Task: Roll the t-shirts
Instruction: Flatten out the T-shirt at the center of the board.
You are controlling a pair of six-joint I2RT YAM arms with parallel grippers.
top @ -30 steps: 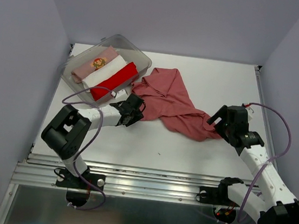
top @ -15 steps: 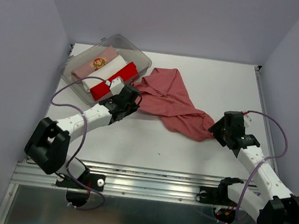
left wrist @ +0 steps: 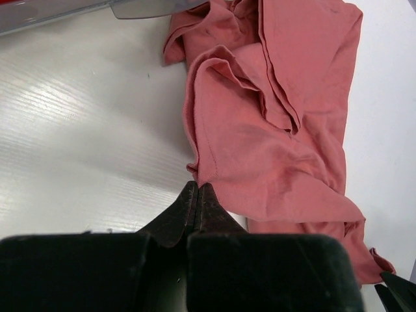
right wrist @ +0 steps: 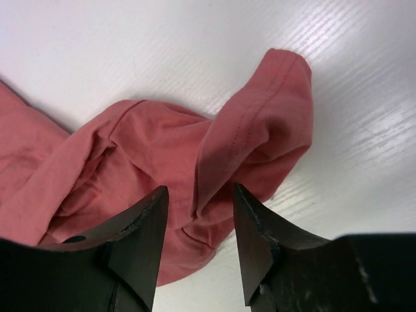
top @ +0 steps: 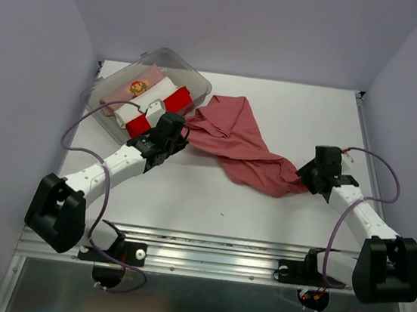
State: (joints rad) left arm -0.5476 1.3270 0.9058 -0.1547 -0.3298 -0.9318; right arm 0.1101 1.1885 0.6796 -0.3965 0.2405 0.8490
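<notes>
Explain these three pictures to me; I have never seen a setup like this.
This is a robot: a left arm and a right arm bolted to a white table. One picture looks down from above; the other two come from cameras on each wrist. On the table lies a crumpled brick-red t-shirt; a clear tub holds rolled t-shirts. The left gripper is shut at the shirt's edge; it pinches the cloth. The right gripper is open, straddling a fold at the other end.
</notes>
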